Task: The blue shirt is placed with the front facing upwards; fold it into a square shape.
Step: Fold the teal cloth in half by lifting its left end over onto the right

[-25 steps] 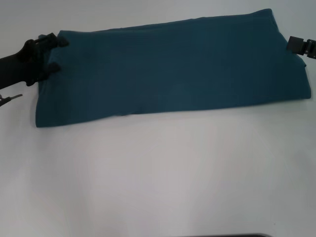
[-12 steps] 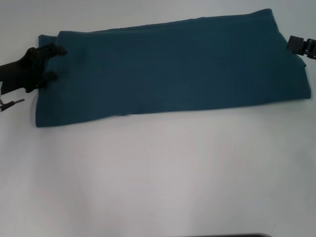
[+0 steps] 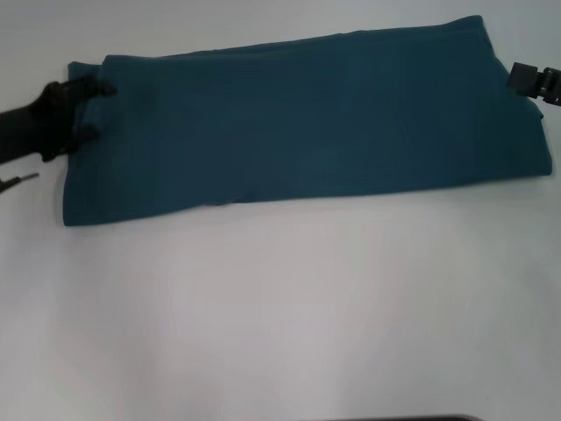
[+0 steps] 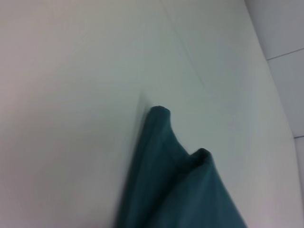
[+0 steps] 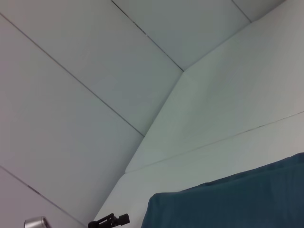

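I see the blue shirt [image 3: 298, 123] folded into a long band on the surface [image 3: 280, 307]. My left pincer [image 3: 92, 110], spread wide, straddles one end; a shallow bite risks separating layers. I cannot tell the right pincer's state.

Blue shirt [image 3: 307, 123] soft matt cloth; table [image 3: 280, 307] seemingly smooth.

You'll see the left gripper [image 3: 94, 110] has lowered a little, still over the blue shirt [image 3: 307, 123]. Its fingers [image 3: 105, 89] now sit at the cloth's left end (they still overlap the top layer), uncovering a lower layer's corner at upper left.
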Controlling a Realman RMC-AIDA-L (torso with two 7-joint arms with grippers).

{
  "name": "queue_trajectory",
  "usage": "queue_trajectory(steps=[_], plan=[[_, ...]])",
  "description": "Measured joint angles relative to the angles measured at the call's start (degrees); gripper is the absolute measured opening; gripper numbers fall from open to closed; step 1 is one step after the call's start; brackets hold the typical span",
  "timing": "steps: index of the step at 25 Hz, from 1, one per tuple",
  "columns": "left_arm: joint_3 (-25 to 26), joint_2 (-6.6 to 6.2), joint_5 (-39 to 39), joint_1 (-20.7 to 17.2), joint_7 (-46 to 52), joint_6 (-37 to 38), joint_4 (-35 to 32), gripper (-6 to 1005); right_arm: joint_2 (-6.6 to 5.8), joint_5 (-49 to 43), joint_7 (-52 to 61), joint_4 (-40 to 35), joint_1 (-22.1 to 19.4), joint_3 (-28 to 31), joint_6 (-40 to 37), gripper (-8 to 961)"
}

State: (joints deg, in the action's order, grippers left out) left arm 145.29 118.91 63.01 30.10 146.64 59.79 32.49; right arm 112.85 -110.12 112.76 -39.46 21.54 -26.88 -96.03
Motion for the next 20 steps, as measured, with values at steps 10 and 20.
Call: queue_trajectory(steps=[10, 20], plan=[[-9.76, -11.56, -5.97, 4.25, -0.64, 20.39, 7.28, 825, -1.38, -1.73, 0.00, -0.11, 0.08, -0.24, 0.34, 899], [-12.56, -9.68, -14.24, 6.81, 2.39, 14.30, 8.59, 825, -1.19, -2.03, -0.06, 0.12, 0.43, -0.43, 0.92, 899]])
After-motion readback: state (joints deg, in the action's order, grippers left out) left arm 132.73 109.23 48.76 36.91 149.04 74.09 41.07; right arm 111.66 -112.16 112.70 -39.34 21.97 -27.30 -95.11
